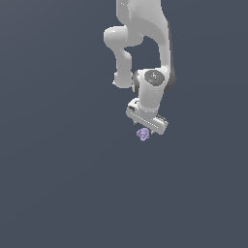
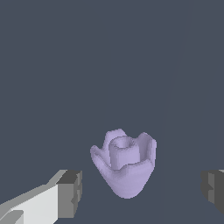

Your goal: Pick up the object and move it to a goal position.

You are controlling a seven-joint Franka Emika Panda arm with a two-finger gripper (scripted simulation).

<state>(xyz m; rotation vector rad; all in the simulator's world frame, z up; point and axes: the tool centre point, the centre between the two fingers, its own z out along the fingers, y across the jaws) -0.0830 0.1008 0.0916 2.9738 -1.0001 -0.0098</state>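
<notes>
1. Fingers (image 2: 70,192) of the gripper (image 2: 142,190) stand well apart, one grey pad on each side of the lavender object (image 2: 126,165), with open space between each pad and the thing. Neither pad touches it. This reads as a straddle set up for a pinch that is not yet made.

2. Seen from the exterior view, the gripper (image 1: 147,127) hangs directly over the object (image 1: 143,134), which peeks out just beneath the hand. Whether the fingertips have reached its level cannot be told from there.

3. Above the hand, the white Panda arm (image 1: 152,72) folds down steeply from the upper edge of the exterior view, so the wrist points almost straight down. That posture suits a top-down grasp.

4. As for looks, the object is a small, pale purple, lumpy cup shape: a rounded, tapering body, a wavy lobed rim, and a short hollow tube rising in its middle. It is much smaller than the hand.

5. No goal marker is visible in either view.
</notes>
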